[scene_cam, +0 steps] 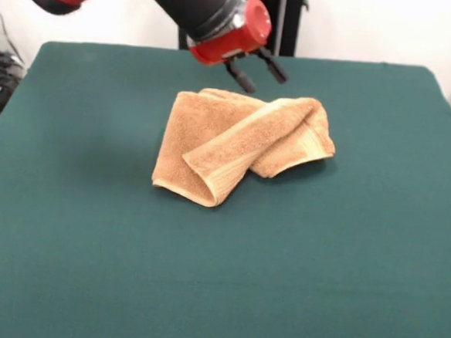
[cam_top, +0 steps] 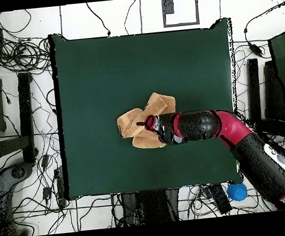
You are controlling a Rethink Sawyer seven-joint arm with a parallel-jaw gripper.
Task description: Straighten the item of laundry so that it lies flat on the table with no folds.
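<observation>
The orange-tan towel (scene_cam: 235, 143) lies crumpled near the middle of the dark green table (scene_cam: 88, 244). One part is folded over in a thick diagonal roll across the rest, and the border band shows at its right end. My gripper (scene_cam: 260, 74) hangs just above the towel's far edge, tilted, with its two black fingers (scene_cam: 242, 80) apart and nothing between them. In the overhead view the gripper (cam_top: 143, 120) sits over the towel (cam_top: 162, 102), hiding its middle, and the arm reaches in from the lower right over the table (cam_top: 103, 70).
Green cloth spreads wide on all sides of the towel. Cables and black equipment (cam_top: 19, 110) lie on the floor around the table. A blue object (cam_top: 237, 192) sits by the robot's base. The black pedestal (scene_cam: 286, 18) stands behind the far edge.
</observation>
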